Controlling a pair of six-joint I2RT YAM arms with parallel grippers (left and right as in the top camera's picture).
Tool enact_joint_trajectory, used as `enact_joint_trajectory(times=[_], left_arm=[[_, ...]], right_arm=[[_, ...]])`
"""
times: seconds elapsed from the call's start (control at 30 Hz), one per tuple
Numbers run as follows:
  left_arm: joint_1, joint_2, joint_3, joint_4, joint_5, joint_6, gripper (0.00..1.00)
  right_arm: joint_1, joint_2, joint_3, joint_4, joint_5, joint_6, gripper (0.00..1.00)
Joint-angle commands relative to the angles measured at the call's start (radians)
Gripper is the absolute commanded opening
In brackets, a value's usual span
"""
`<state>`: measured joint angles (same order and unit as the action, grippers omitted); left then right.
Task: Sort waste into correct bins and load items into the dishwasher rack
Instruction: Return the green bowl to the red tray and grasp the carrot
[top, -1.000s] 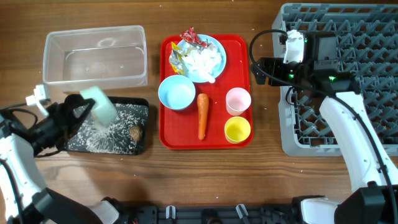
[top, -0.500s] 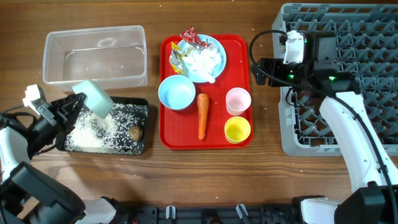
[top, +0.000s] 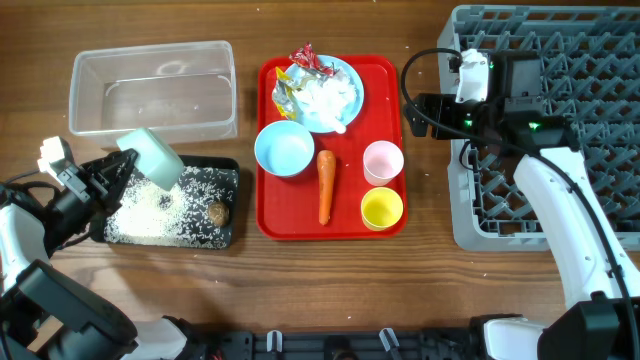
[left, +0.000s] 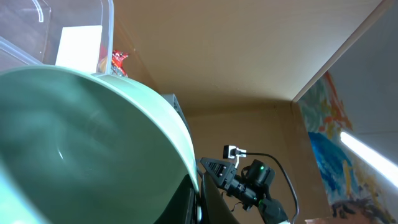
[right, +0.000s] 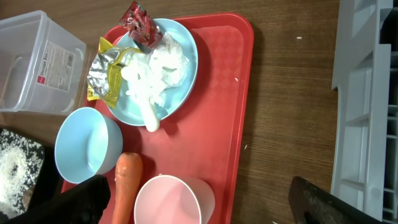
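My left gripper (top: 122, 172) is shut on the rim of a pale green bowl (top: 150, 158), held tipped above the left end of the black tray (top: 232, 200). In the left wrist view the bowl (left: 74, 143) fills the left half of the frame, its rim pinched between the fingers (left: 186, 202). Loose rice (top: 150, 215) and a brown lump (top: 215, 212) lie in the black tray. On the red tray (top: 345, 228) stand a second bowl (top: 284, 150), carrot (top: 325, 185), pink cup (top: 382, 162), yellow cup (top: 381, 208) and the plate (top: 350, 72) with tissue (top: 325, 98), wrappers (top: 300, 65) and spoon (right: 146, 112). My right gripper (top: 418, 112) hangs open beside the red tray.
The clear tub (top: 75, 95) stands behind the black tray with nothing in it. The grey dishwasher rack (top: 580, 60) fills the right side, with my right arm stretched over its left edge. Bare wood lies along the front of the table.
The bowl has shifted slightly left and back over the black tray. Rice that was falling from it now lies settled in the tray. The right arm has not moved.
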<state>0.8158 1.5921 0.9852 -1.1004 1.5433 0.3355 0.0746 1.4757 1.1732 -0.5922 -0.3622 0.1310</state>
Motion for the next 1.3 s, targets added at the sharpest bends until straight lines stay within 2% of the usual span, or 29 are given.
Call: enact_joint_trajectory(times=[0.0,0.13,0.17,0.2,0.33,0.37,0.43,0.47,0.5,0.53,0.6,0.7,0.73,0.83,0.97,1.1,1.17,1.23,1.27], left_arm=[[0.005,0.004,-0.005,-0.012,0.034,0.025,0.04],[0.003,-0.001,-0.005,-0.023,0.034,0.055,0.04],[-0.005,-0.012,-0.005,-0.05,0.031,0.08,0.04],[-0.024,-0.048,-0.005,-0.111,0.018,0.163,0.04],[-0.094,-0.199,-0.005,-0.108,-0.169,0.184,0.04],[-0.196,-0.283,-0.005,-0.088,-0.3,0.172,0.04],[-0.316,-0.334,-0.005,-0.04,-0.392,0.108,0.04],[-0.401,-0.356,-0.005,0.008,-0.465,0.038,0.04],[-0.525,-0.371,-0.005,0.08,-0.601,-0.085,0.04],[-0.678,-0.372,-0.005,0.154,-0.811,-0.237,0.04],[-0.93,-0.359,-0.005,0.23,-1.119,-0.392,0.04],[-1.203,-0.304,-0.005,0.294,-1.424,-0.496,0.04],[-1.276,-0.272,-0.005,0.317,-1.48,-0.505,0.04],[-1.411,-0.131,-0.005,0.354,-1.6,-0.531,0.04],[-1.463,0.016,-0.005,0.373,-1.601,-0.531,0.04],[-1.484,0.026,0.002,0.378,-1.601,-0.531,0.05],[-1.488,0.026,0.02,0.375,-1.585,-0.531,0.27],[-1.49,0.024,0.057,0.367,-1.577,-0.531,0.59],[-1.49,0.024,0.085,0.358,-1.577,-0.531,0.71]], right_arm=[[-0.006,0.011,0.01,-0.005,0.003,0.004,0.95],[-0.006,0.011,0.01,-0.005,0.003,0.011,0.95],[-0.006,0.011,0.01,-0.005,0.003,0.01,0.95],[-0.006,0.011,0.01,-0.005,0.003,0.011,0.95],[-0.006,0.011,0.01,-0.004,0.003,0.03,0.95],[-0.006,0.011,0.01,-0.003,0.003,0.034,0.95],[-0.006,0.011,0.01,-0.003,-0.004,0.037,0.95],[-0.006,0.011,0.01,-0.004,-0.005,0.037,0.95],[-0.006,0.011,0.01,-0.004,-0.005,0.037,0.95],[-0.006,0.011,0.01,-0.004,-0.004,0.037,0.95],[-0.006,0.011,0.01,-0.004,-0.004,0.036,0.95],[-0.006,0.011,0.01,-0.004,-0.004,0.037,0.95],[-0.006,0.011,0.01,-0.004,-0.004,0.036,0.95],[-0.007,0.011,0.01,-0.005,-0.004,0.036,0.95],[-0.006,0.011,0.01,-0.007,-0.004,0.035,0.95],[-0.006,0.011,0.01,-0.004,-0.004,0.035,0.95],[-0.007,0.011,0.01,-0.003,-0.003,0.035,0.95],[-0.007,0.011,0.01,-0.003,-0.004,0.034,0.95],[-0.007,0.011,0.01,-0.003,-0.003,0.033,0.95]])
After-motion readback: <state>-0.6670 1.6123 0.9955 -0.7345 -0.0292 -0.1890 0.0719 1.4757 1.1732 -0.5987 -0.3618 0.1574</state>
